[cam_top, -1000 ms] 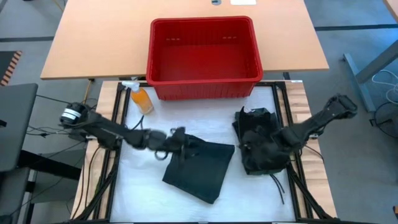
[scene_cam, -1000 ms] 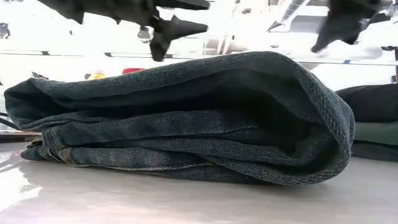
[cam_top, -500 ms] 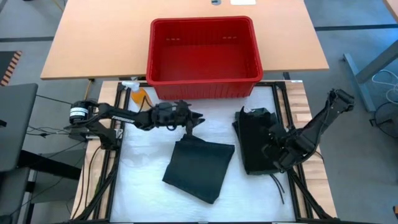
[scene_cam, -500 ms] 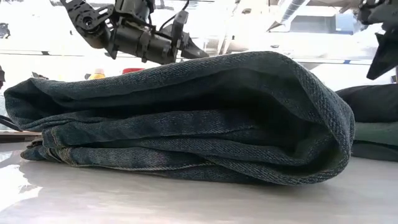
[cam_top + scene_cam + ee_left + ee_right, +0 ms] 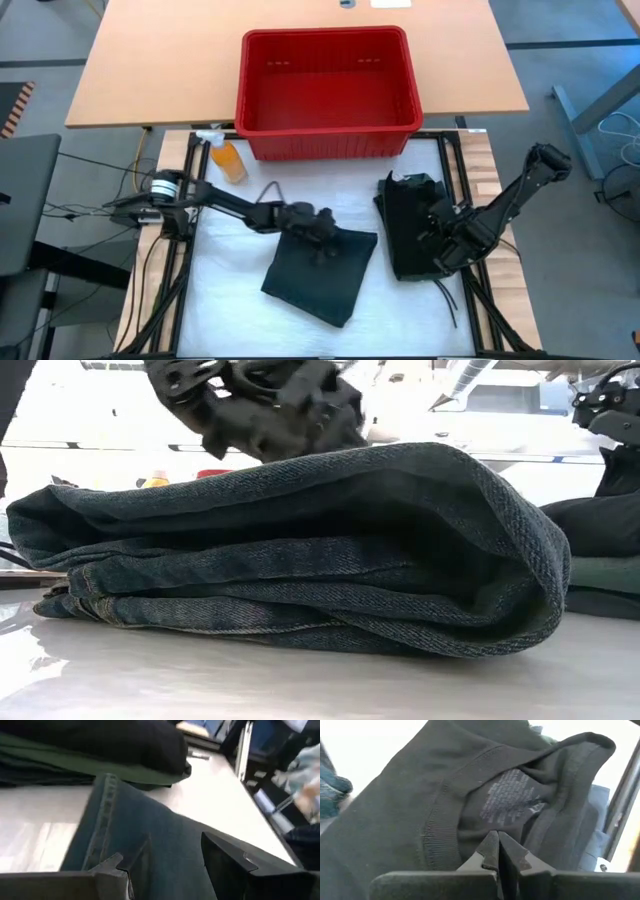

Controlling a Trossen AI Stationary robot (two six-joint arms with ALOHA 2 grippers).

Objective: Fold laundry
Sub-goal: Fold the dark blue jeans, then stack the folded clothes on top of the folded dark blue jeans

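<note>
1. I am a two-armed robot at a white-covered desk (image 5: pixel 230 300), seen from above. A red basket (image 5: pixel 328 80) stands at the far edge, and an orange bottle (image 5: pixel 228 160) sits near its left corner.

2. In the middle of the desk lies a folded pair of dark jeans (image 5: pixel 322 270), a thick, layered bundle. From desk height its rounded fold faces right, and stitched seams show along its lower left edge.

3. My left pincer (image 5: pixel 322 228) is on the far edge of the jeans. Its fingers are spread partway, with denim showing between them in the left wrist view; they grip nothing that I can see.

4. To the right, close beside the jeans, sits a stack of dark garments (image 5: pixel 412 235), black cloth over green. My right pincer (image 5: pixel 437 240) rests above that stack, its fingers pressed together and empty. Just beyond the tips is a black shirt's ribbed collar (image 5: pixel 445 815) with a printed label inside.

5. My judgement on handling: the denim looks heavy and fairly stiff, so it should hold its folds but needs a firm grip at a thick seam or folded edge. The black shirt looks light, soft and limp; I would pinch it at the collar or a hem, as it would sag and unfold easily.
</note>
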